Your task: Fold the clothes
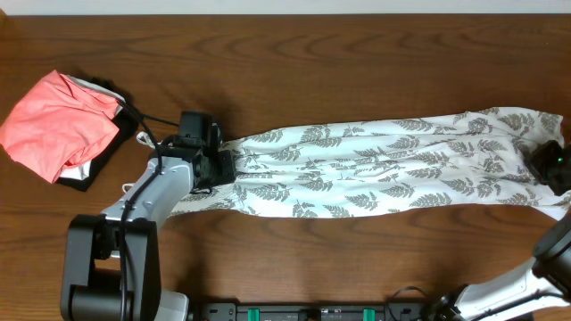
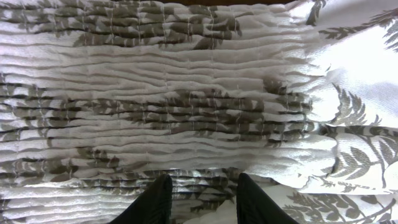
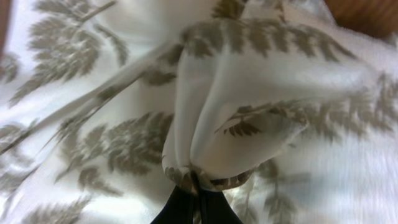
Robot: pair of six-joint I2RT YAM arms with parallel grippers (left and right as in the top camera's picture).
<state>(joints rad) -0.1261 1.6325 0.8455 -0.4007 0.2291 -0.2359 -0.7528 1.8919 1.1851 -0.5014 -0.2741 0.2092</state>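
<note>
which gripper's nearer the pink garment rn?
Left. The left gripper is on the end of the dress nearest the pink garment, with a gap of bare wood between. The right gripper pinches the dress's opposite end, far from it.

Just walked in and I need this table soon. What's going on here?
Two robot arms are folding a leaf-print dress, which lies stretched along the table, not yet folded. The right hand is shut on a pinch of fabric at one end. The left hand sits at the gathered end, fingers part open over the fabric; whether it grips is unclear. A pink garment lies aside.
</note>
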